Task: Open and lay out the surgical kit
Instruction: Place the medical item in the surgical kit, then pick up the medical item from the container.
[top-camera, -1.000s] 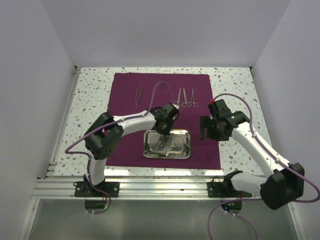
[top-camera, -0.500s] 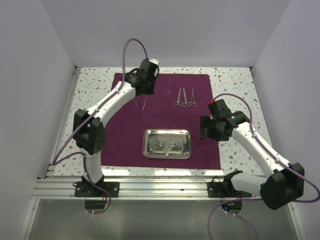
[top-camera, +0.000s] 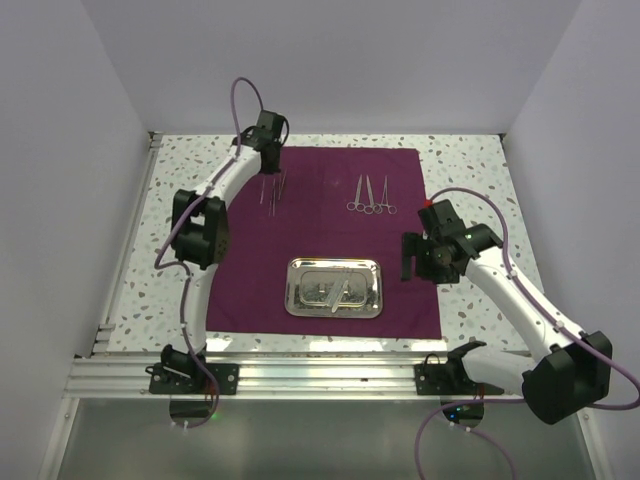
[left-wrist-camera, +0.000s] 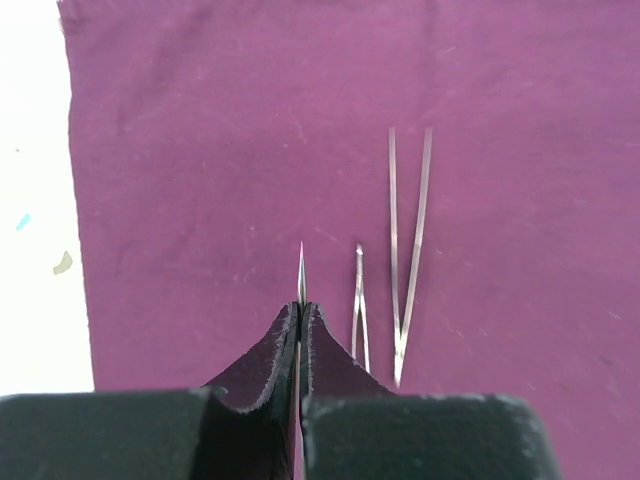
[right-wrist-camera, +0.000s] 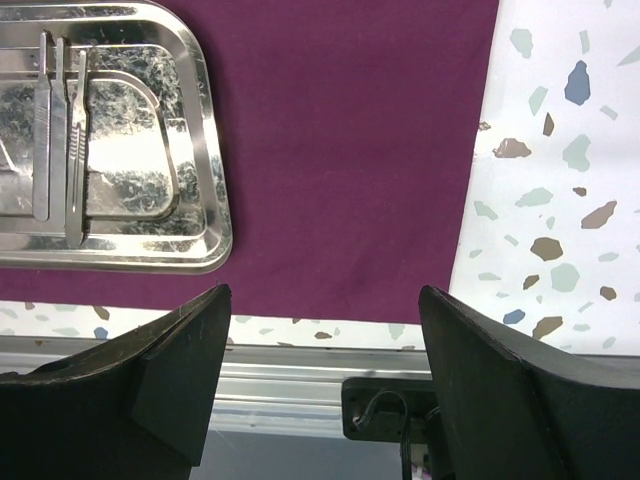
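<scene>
Two tweezers (left-wrist-camera: 410, 250) lie at the cloth's (left-wrist-camera: 200, 150) 11 o'clock; left claw (left-wrist-camera: 301, 306), clamped on a pointed tool (left-wrist-camera: 301, 270) beside them, may drop it across them. Right claw (right-wrist-camera: 322, 295) gapes by the 6 o'clock tray (right-wrist-camera: 215, 200).

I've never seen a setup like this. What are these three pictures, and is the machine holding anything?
These are two robot arms, each ending in a two-finger gripper. One picture looks down from above; the other two come from cameras on the wrists. On the speckled table lies a purple cloth with a steel tray, ring-handled forceps and two tweezers. The left gripper pinches a thin pointed tool near the tweezers; the right gripper is open and empty, beside the tray.
</scene>
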